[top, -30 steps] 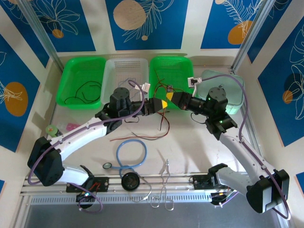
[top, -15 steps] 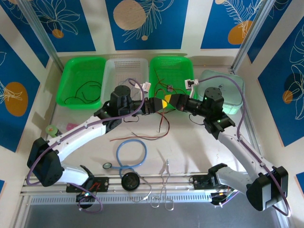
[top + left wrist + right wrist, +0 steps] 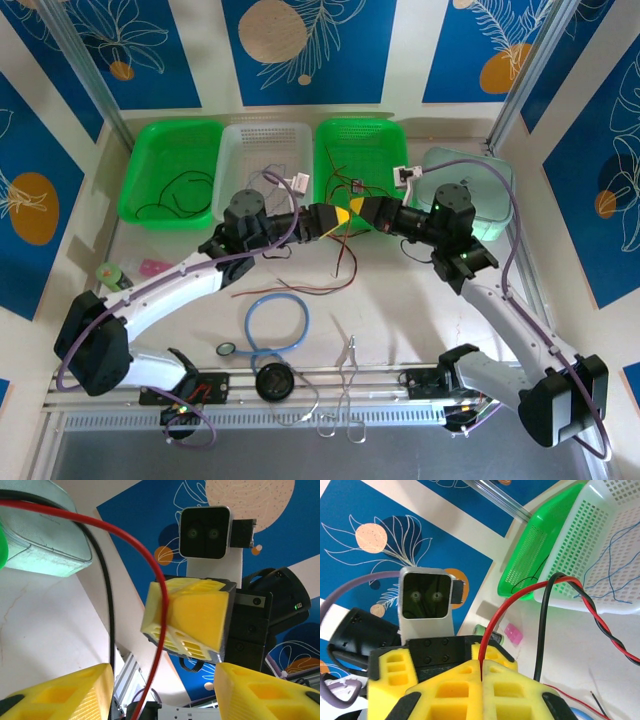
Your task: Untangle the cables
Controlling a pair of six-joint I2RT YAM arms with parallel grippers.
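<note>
While the right tool [image 3: 482, 672], fully closed, pinches the red cable [image 3: 491, 625] at lower centre, the left tool [image 3: 160, 687] gapes wide, that cable passing between its fingers [image 3: 55, 692].

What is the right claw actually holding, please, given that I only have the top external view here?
Observer: In the right wrist view, the right claw is shut on the red cable, which rises from between its fingers.
Operator: And the black one?
Observer: The black cable seems to pass behind one finger, outside the pinch, and it twists with the red cable further along.
Operator: Is the left claw gripping anything?
Observer: No. The left wrist view shows the left claw open, with its fingers on either side of the red cable.
</note>
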